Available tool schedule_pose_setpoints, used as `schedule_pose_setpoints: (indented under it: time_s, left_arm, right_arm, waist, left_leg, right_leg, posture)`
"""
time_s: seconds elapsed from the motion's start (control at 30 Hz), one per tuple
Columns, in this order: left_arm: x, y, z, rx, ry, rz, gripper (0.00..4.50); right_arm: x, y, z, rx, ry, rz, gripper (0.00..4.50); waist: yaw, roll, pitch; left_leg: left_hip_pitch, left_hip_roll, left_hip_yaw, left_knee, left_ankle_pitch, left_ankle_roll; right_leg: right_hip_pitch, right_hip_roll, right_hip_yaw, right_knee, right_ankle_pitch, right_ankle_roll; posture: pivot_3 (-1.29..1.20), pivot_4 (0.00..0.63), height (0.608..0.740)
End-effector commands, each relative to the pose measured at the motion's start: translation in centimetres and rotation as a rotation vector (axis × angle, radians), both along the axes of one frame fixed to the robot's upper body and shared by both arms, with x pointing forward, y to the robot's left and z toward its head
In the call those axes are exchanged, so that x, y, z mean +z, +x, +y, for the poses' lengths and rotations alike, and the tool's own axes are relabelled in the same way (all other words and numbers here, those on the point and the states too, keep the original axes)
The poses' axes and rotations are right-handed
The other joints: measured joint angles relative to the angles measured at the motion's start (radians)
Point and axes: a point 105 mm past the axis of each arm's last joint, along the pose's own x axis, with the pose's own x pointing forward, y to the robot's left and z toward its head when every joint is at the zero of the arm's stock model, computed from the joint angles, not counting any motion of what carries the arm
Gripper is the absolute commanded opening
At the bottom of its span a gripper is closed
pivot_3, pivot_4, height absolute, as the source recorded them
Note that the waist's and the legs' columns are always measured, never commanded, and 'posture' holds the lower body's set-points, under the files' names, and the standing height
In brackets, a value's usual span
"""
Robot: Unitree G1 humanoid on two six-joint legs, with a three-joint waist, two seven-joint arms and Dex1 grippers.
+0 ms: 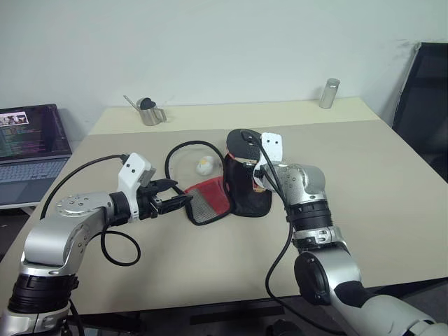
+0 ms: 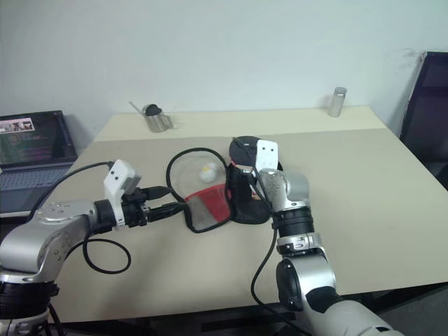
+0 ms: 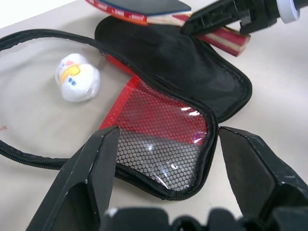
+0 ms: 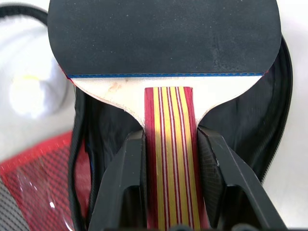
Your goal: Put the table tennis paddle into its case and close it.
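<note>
- Head views: the case (image 1: 227,196) lies open near the middle of the tabletop (image 1: 364,182), its black inner half flat and its red mesh flap folded out toward my left side. The zipper edge loops out behind the flap, and the small plush charm (image 1: 204,166) sits inside that loop, just beside the case.
- My right jaws (image 1: 257,168) are over the far end of the case, clamped on the handle of the paddle (image 1: 243,142); its black face sticks out past the case's far edge.
- My left jaws (image 1: 173,199) are level, just beside the mesh flap's near corner, spread wide with nothing in them.
- Well behind the case, a metal cup (image 1: 150,112) stands at the tabletop's far edge, and a steel cylinder (image 1: 329,93) stands far off toward my right. A laptop (image 1: 31,150) sits off the tabletop to my left.
- Left wrist view: my two left fingers (image 3: 91,178) stand apart on either side of the mesh flap's corner, not pinching it. The charm lies beside the flap, within the zipper loop. Beyond the case, the right jaws hold the paddle by its striped handle.
- Right wrist view: my right fingers (image 4: 120,187) press both sides of the red and yellow striped handle. The paddle's black face is above the case's black lining, and the red mesh shows off to one side.
</note>
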Motion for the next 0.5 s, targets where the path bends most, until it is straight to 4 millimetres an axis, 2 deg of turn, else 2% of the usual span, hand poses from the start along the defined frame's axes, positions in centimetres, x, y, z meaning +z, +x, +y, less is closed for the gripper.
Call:
schedule_pose_setpoints:
  time_s: [0.03,0.23,0.5]
  left_arm:
    - [1.2,-0.3,-0.1,-0.008,-0.001,-0.044,3.55]
    - [1.1,-0.4,-0.2,-0.015,0.002,-0.034,3.55]
    - [1.1,-0.6,-0.3,-0.022,0.012,-0.024,3.55]
  right_arm:
    - [-1.3,-3.1,5.7,0.133,0.112,0.051,1.06]
    - [-2.4,-3.5,5.6,0.117,0.105,0.087,1.06]
    - [-4.0,-4.6,6.6,0.139,0.117,0.155,1.06]
  waist:
    - [0.000,0.000,0.000]
    - [-0.001,0.000,0.000]
    - [-0.003,0.000,0.000]
  left_leg:
    - [0.000,0.000,0.000,0.000,0.000,0.000]
    - [0.000,0.000,0.000,0.000,0.000,0.000]
    - [0.000,0.000,0.000,0.000,0.000,0.000]
  right_leg:
    - [0.000,0.000,0.000,0.000,0.000,0.000]
    - [0.000,0.000,0.000,0.000,0.000,0.000]
    - [0.000,0.000,0.000,0.000,0.000,0.000]
  posture:
    - [0.00,0.150,0.740]
    - [0.00,0.150,0.740]
    - [0.00,0.150,0.740]
